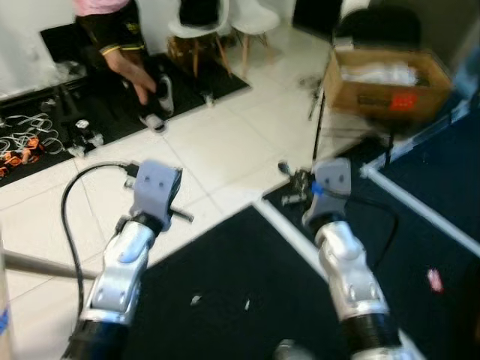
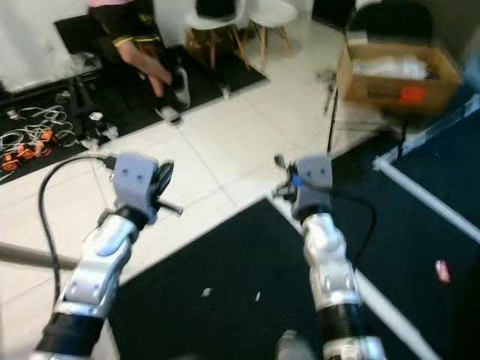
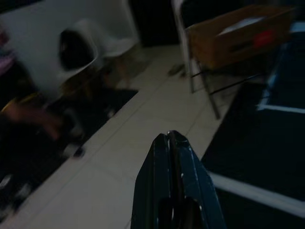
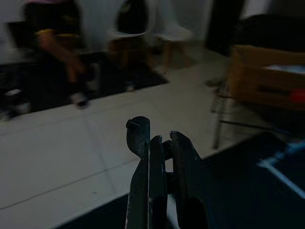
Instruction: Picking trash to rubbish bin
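Note:
Two small white scraps (image 1: 195, 300) (image 1: 247, 304) lie on the black mat (image 1: 240, 255) between my arms. A pink scrap (image 1: 434, 280) lies on the mat to the right. Both arms are raised over the mat's far edge. In the left wrist view, my left gripper (image 3: 172, 137) is shut with nothing in it, pointing over white tiles. In the right wrist view, my right gripper (image 4: 157, 133) is not fully shut and holds a small dark thing. An open cardboard box (image 1: 386, 82) with white stuff inside stands at the far right.
A person stands at the far left, with bare legs and dark shoes (image 1: 160, 101). White chairs (image 1: 199, 22) stand behind. Loose cables (image 1: 26, 139) lie on a dark mat to the left. A white strip (image 1: 420, 202) edges the mat on the right.

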You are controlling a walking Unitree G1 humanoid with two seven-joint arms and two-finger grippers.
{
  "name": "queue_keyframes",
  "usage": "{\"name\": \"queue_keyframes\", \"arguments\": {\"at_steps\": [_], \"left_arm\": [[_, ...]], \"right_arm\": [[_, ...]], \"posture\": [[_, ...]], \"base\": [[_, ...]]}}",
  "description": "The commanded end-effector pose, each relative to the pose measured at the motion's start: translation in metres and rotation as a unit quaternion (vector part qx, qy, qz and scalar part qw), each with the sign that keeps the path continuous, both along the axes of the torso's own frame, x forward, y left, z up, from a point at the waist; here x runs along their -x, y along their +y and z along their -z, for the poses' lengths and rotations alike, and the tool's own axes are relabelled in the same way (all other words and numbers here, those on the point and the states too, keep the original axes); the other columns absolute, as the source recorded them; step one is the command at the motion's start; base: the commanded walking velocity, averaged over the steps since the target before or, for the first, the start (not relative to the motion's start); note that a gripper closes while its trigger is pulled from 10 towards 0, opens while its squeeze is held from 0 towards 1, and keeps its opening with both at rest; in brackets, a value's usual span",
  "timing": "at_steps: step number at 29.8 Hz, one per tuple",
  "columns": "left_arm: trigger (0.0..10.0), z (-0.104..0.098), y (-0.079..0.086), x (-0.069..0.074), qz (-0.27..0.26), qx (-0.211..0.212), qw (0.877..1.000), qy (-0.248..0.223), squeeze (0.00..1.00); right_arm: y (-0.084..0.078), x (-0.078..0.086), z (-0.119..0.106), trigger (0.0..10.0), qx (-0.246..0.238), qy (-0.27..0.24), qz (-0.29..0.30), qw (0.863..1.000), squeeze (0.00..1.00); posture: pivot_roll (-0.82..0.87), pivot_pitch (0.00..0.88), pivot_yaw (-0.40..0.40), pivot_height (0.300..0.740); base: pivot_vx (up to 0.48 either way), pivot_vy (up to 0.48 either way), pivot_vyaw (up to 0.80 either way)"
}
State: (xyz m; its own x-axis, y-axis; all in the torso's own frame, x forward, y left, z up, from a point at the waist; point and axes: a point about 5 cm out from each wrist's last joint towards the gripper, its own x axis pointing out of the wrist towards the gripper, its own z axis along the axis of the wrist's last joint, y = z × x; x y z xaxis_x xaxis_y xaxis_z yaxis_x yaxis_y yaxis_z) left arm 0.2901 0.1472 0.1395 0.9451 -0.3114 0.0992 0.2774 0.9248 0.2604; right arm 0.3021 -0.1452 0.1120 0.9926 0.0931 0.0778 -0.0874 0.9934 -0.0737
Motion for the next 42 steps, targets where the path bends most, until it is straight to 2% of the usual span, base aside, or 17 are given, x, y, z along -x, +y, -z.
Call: {"name": "queue_keyframes", "arguments": {"at_steps": [1, 4, 7, 13, 24, 34, 36, 42], "left_arm": [[10.0, 0.003, 0.005, 0.001, 0.001, -0.013, 1.0, 0.007, 0.0], [10.0, 0.004, 0.006, 0.001, -0.001, -0.01, 1.0, 0.011, 0.0], [10.0, 0.005, 0.012, 0.0, -0.029, 0.039, 0.999, 0.022, 0.0], [10.0, 0.007, 0.017, -0.002, -0.054, 0.059, 0.996, 0.028, 0.0], [10.0, 0.011, 0.017, -0.001, -0.068, 0.073, 0.994, 0.036, 0.0], [10.0, 0.013, 0.013, 0.0, -0.071, 0.081, 0.994, 0.035, 0.0], [10.0, 0.014, 0.013, 0.001, -0.073, 0.078, 0.994, 0.031, 0.0], [10.0, 0.017, 0.011, 0.003, -0.075, 0.078, 0.994, 0.036, 0.0]], "right_arm": [[0.003, 0.001, 0.002, 10.0, -0.004, 0.0, 0.001, 1.0, 0.0], [0.003, 0.002, 0.003, 10.0, -0.005, 0.0, 0.002, 1.0, 0.0], [0.003, 0.002, 0.005, 10.0, -0.006, 0.002, 0.003, 1.0, 0.0], [0.004, 0.002, 0.005, 10.0, -0.006, 0.003, -0.002, 1.0, 0.0], [0.008, 0.001, 0.008, 10.0, -0.003, 0.011, -0.014, 1.0, 0.0], [0.005, 0.001, 0.01, 10.0, 0.004, 0.02, -0.022, 1.0, 0.0], [0.005, 0.001, 0.015, 10.0, 0.003, 0.039, -0.03, 0.999, 0.0], [0.007, 0.001, 0.019, 10.0, 0.017, 0.05, -0.053, 0.997, 0.0]], "posture": [[0.1, 0.0, 0.099, 0.74], [0.1, 0.0, 0.1, 0.74], [0.1, 0.0, 0.094, 0.74], [0.09, 0.0, 0.08, 0.74], [0.09, 0.0, 0.065, 0.74], [0.08, 0.0, 0.047, 0.74], [0.07, 0.0, 0.041, 0.74], [0.06, 0.0, 0.026, 0.74]], "base": [[0.0, 0.0, -0.8], [0.0, 0.0, -0.8], [0.0, 0.0, -0.8], [0.0, 0.0, -0.8], [0.0, 0.0, -0.8], [0.0, 0.0, -0.8], [0.0, 0.0, 0.0], [0.0, 0.0, 0.0]]}}
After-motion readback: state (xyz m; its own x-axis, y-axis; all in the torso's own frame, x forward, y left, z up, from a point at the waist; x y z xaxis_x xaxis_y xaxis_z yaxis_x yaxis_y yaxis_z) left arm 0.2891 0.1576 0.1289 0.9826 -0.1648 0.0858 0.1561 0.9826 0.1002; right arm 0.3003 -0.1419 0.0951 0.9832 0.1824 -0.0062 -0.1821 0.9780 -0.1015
